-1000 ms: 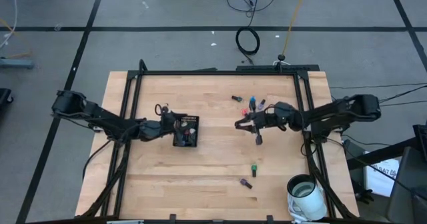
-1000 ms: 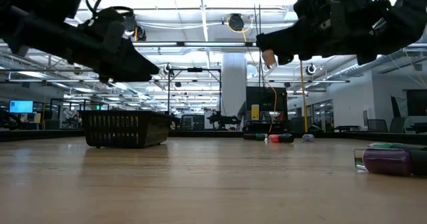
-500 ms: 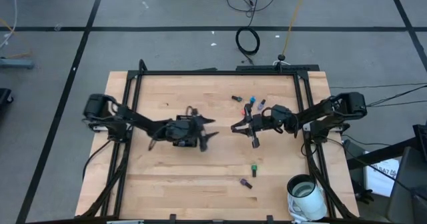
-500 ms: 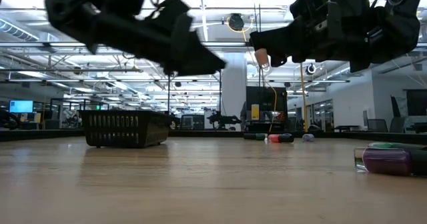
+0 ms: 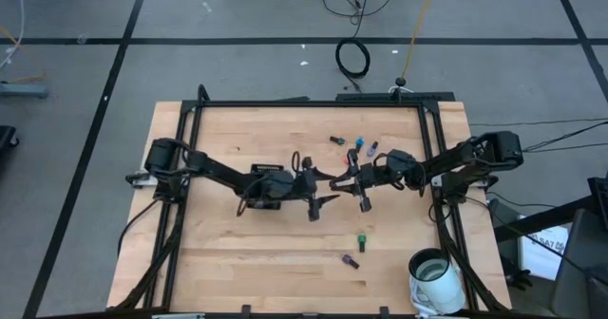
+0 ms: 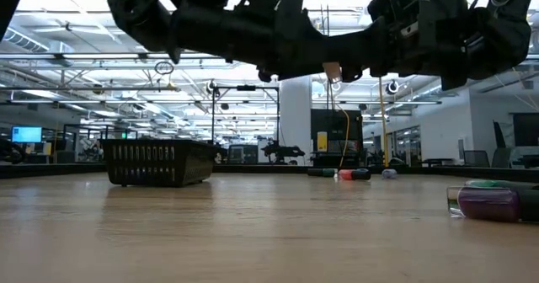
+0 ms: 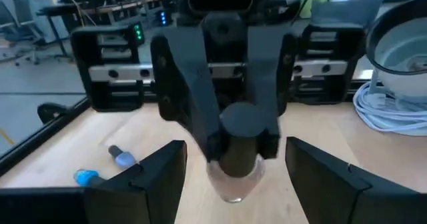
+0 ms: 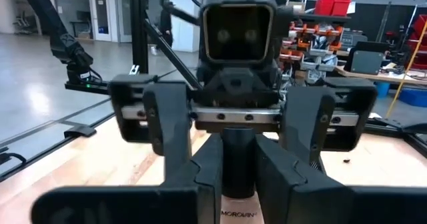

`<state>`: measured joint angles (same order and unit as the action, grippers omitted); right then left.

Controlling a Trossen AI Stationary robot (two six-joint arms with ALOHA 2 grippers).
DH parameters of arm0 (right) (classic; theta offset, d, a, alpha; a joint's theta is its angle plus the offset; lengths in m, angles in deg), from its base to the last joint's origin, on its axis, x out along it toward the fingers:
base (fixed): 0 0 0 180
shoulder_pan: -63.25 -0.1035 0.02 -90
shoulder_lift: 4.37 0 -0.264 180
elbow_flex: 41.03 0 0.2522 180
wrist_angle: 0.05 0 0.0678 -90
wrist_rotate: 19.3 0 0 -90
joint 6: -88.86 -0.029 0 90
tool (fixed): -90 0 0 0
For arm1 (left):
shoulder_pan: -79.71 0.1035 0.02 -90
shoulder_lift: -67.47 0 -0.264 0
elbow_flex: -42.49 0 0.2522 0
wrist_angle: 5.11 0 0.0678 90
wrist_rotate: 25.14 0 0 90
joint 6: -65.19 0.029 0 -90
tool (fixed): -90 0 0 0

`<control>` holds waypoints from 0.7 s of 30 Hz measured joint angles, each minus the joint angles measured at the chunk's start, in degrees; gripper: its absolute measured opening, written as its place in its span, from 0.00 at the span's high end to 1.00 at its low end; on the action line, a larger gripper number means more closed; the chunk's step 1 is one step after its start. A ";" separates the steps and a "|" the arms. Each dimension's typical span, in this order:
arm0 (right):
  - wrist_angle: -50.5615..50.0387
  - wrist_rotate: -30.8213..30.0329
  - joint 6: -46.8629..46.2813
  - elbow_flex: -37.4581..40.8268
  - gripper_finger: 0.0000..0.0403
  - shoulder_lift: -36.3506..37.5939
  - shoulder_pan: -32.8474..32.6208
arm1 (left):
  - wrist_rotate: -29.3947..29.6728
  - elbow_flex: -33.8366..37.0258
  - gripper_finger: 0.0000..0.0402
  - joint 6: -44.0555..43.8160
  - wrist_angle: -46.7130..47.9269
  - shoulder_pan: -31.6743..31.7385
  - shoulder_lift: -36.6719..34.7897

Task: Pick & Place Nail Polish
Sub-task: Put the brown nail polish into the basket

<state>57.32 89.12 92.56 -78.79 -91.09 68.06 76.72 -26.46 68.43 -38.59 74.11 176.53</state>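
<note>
We see a tiny nail polish bottle (image 7: pixel 235 159) with a dark round cap and a pale, clear-looking body held above the middle of the light wooden table (image 5: pixel 285 253), clamped by its cap between the closed fingers of the right gripper (image 5: pixel 343 178). The left gripper (image 5: pixel 318 196) faces it from just beside, its jaws spread wide on either side of the bottle without touching it. In the right wrist view the bottle's dark cap sits between that arm's own fingers (image 8: pixel 287 177), and below it we read the word "MOROVAN" on the bottle. Other small dark-capped bottles lie on the wood: a cluster with a blue bottle (image 5: pixel 360 146) near the far edge, a green bottle (image 5: pixel 361 242) and a purple bottle (image 5: pixel 351 261) toward the near edge, the purple one lying on its side. A small black slotted rectangular tray (image 6: pixel 158 162) stands on the table's left part, largely under the left arm from above. A white round container (image 5: pixel 434 272) sits at the table's near right corner. The two arms meet mid-table and cover much of what lies beneath them.
</note>
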 joint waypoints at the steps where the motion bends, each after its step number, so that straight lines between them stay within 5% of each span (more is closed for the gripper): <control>1: 0.14 0.05 0.00 0.00 0.89 0.00 0.00 | -0.16 -0.34 0.38 -0.50 0.13 0.15 0.14; 21: 2.57 1.17 -0.17 -0.05 0.89 0.00 -0.54 | -4.50 -0.84 0.38 -1.63 -1.68 2.22 0.25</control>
<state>59.89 90.29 92.39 -78.84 -91.09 67.52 72.22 -27.30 66.80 -40.27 76.33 176.78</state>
